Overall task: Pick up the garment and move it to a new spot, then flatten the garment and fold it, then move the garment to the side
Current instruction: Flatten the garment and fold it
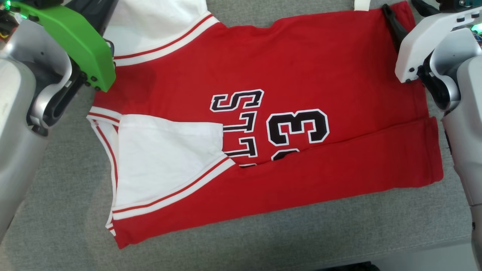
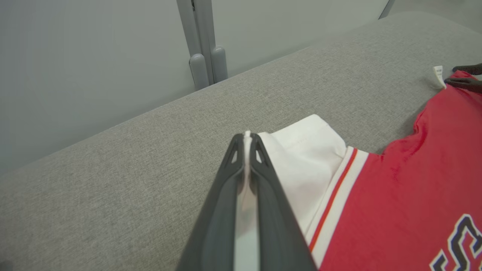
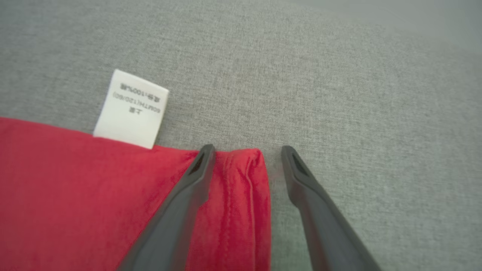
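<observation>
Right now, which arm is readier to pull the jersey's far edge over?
Left, probably. The left gripper is shut on the white sleeve. The right gripper is open, straddling the red corner without gripping it.

The left gripper (image 2: 246, 138) is pressed fully shut, a thin white edge of the garment (image 2: 395, 195) being clamped between its dark fingers. The right gripper (image 3: 248, 150) is set low with its jaws parted. The left forearm (image 1: 15, 124) and the right forearm (image 1: 465, 150) are seen flanking the head view, the left wrist (image 1: 75, 41) being cased in green.
</observation>
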Tool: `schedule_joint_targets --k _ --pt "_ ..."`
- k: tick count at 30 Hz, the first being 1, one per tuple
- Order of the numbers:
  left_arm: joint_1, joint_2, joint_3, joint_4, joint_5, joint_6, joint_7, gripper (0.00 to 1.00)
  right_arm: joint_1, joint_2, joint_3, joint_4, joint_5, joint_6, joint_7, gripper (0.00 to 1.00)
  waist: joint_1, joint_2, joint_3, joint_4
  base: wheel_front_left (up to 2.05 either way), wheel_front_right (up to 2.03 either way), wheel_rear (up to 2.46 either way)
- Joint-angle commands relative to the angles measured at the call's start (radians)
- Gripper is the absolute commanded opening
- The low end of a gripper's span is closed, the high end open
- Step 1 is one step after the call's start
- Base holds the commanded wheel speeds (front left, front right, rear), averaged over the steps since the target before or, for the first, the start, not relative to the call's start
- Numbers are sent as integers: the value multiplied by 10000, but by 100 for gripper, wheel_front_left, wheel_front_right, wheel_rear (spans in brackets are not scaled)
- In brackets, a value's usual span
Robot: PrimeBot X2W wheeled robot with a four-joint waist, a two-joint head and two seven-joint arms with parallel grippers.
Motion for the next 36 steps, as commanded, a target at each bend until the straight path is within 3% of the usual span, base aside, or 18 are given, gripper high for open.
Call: schedule_joint_targets --k 1,3,4,8,16,24,36 --pt "158 -1 -84 -14 -81 0 -100 0 143 -13 181 227 94 6 277 25 0 0 -133 145 0 0 0" --pt "149 20 -169 0 -142 0 -162 0 177 -64 224 283 230 6 445 4 0 0 -209 171 0 0 0" --pt "152 38 -204 12 -155 0 -203 0 194 -63 215 295 305 6 492 0 0 0 -250 177 0 0 0" --pt "132 88 -274 136 -255 0 -491 0 193 -100 131 273 379 2 278 0 0 0 -428 180 0 0 0" --pt "350 83 -402 240 -529 0 -1201 0 245 -39 -263 491 -33 2 -1208 0 0 0 -1007 228 0 0 0" --pt "1844 136 -676 -454 -937 25 -2097 0 1349 -198 86 379 264 2 -2360 0 0 0 -2042 519 0 0 0" --pt "5303 349 -808 -2013 -1582 955 -3323 0 4214 -647 -459 -855 945 2 -3217 0 0 0 -3187 872 0 0 0"
